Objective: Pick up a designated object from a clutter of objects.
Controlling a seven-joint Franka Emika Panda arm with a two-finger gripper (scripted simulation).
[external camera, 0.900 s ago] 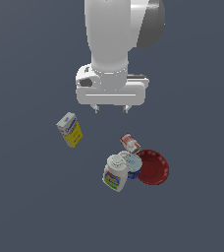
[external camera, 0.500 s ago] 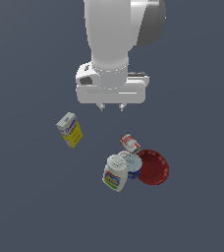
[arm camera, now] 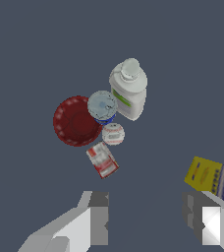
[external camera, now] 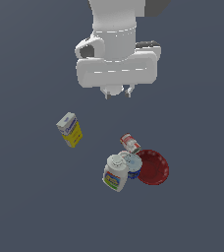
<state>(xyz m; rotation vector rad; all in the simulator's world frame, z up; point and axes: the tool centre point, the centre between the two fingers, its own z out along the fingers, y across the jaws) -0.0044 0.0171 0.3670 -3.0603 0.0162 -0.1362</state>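
The dark red round bowl [external camera: 153, 167] lies on the grey floor at the exterior view's lower right; it also shows in the wrist view [arm camera: 75, 121]. Against it stand the blue can [external camera: 131, 164], the white bottle with a colourful label [external camera: 115, 174], the small red can [external camera: 130, 142] and, in the wrist view, a small white ball [arm camera: 113, 134]. The yellow-and-white carton [external camera: 70, 129] lies apart to the exterior view's left. My gripper [external camera: 117, 92] hangs high above the clutter, open and empty; the wrist view shows its two fingers [arm camera: 98, 216] spread wide.
The floor is a plain dark grey surface [external camera: 25, 197]. The arm's white body [external camera: 116, 49] fills the upper middle of the exterior view.
The gripper has turned about its vertical axis and shifted slightly to the exterior view's right. The objects have not moved.
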